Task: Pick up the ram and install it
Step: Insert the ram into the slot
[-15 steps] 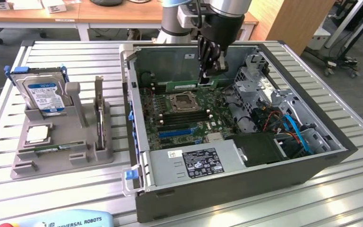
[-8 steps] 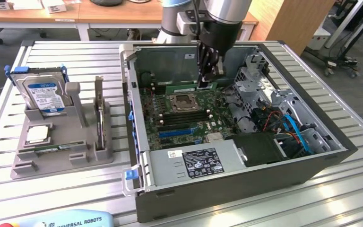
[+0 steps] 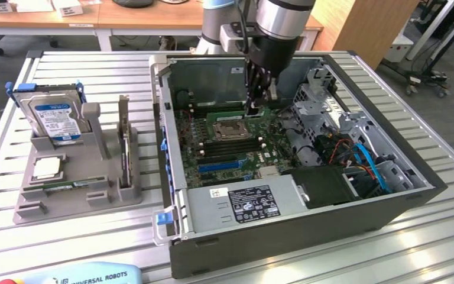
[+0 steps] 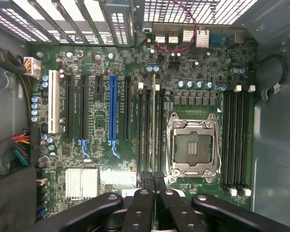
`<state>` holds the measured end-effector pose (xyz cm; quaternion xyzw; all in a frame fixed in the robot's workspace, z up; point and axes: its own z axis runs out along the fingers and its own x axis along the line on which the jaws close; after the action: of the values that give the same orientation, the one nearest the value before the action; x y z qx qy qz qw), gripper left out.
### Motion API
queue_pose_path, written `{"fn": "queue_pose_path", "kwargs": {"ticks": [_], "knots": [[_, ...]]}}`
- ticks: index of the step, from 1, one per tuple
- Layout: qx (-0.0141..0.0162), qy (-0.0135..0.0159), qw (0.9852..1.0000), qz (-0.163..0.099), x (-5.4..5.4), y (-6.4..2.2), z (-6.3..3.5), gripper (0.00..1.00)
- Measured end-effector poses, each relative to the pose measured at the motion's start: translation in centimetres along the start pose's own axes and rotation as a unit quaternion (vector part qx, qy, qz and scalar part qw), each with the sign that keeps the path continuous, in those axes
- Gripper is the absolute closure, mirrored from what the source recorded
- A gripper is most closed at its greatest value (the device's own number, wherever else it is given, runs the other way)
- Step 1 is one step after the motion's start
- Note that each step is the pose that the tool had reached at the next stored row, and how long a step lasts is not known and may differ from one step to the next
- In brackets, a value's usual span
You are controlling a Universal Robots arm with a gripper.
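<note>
Above motherboard [image 4: 101,145], pincer [image 4: 153,178] clasps thin, seemingly green ram [image 4: 153,128].

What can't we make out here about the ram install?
- Seating depth of the ram: edge-on in wrist view.
- Its chips and sticker: faces turned away, wrist view.
- Slot latch nearest the jaws: covered by them, wrist view.

ram [image 4: 153,130] | thin green stick | edge-on, upright | along memory slots [image 4: 146,126]

Exterior oblique, wrist overhead; common motherboard [image 3: 247,155].
</note>
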<state>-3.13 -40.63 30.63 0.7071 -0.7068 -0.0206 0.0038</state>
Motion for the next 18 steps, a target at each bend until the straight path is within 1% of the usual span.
{"fn": "queue_pose_path", "kwargs": {"ticks": [5,9,14,18], "knots": [[0.0000,0.0000,1.0000,0.000,0.0,-0.03,0.84,0.89],[0.0000,0.0000,1.0000,0.000,0.0,-0.05,1.33,0.89],[0.0000,0.0001,1.0000,0.000,0.0,-0.04,1.38,0.89],[0.0000,0.0000,1.0000,0.000,0.3,-0.04,1.38,0.89]]}}
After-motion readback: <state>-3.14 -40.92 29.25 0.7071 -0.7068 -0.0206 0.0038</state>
